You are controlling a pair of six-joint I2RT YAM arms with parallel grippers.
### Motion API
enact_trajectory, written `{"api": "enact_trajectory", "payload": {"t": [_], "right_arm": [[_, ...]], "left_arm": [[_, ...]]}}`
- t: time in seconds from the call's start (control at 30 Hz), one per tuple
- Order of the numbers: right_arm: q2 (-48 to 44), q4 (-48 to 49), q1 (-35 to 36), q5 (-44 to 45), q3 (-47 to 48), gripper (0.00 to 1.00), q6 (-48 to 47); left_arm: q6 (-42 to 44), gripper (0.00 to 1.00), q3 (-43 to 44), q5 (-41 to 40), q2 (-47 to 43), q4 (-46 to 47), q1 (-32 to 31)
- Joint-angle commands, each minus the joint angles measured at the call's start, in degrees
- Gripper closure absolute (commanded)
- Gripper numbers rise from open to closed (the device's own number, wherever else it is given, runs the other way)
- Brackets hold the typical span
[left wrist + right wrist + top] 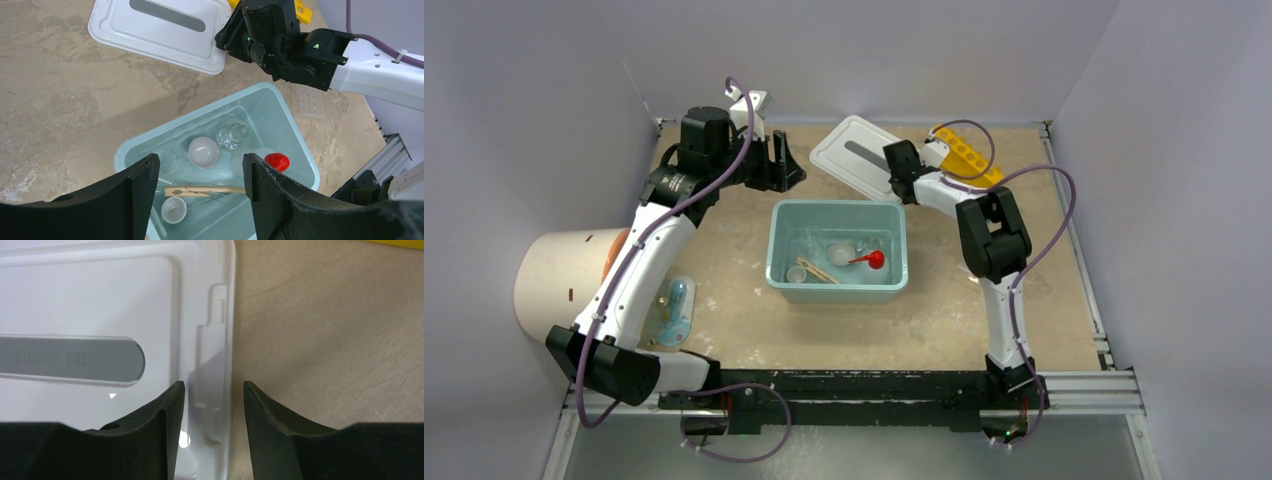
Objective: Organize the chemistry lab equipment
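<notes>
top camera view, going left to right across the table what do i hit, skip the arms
cream cylinder → small clear-and-blue item → teal tub → yellow rack. The white lid spans the same stretch as the tub, so it is left out.
</notes>
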Motion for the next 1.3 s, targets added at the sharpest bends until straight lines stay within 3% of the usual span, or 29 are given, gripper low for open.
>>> {"api": "enact_trajectory", "payload": {"t": [0.0,0.4,0.67,0.87,1.27], "right_arm": [[-3.68,-1.25,-0.18,0.42,-0.97,0.51,0.89],[-1.61,-0.85,-0.09,-0.11,-0.2,0.51,-0.9],[-1.41,-0.77,-0.06,-3.5,-0.55,0.75,-1.76],[-3.59,-0.81,-0.06,-4.9,-0.62,0.99,-2.44],[-8.14,-1.48,-0.1,-6.54,2.37,1.0,-4.19]], "left_arm": [[0.57,0.38,1.33,0.14,-0.77,1.75,-0.15],[0.57,0.38,0.91,0.14,-1.08,1.88,-0.15],[0.48,0.38,0.21,0.31,-2.05,2.04,-0.15],[0.48,0.38,-0.36,0.07,-3.5,1.97,-0.15],[0.39,0.38,-1.25,-0.2,-5.58,2.1,-0.15]]}}
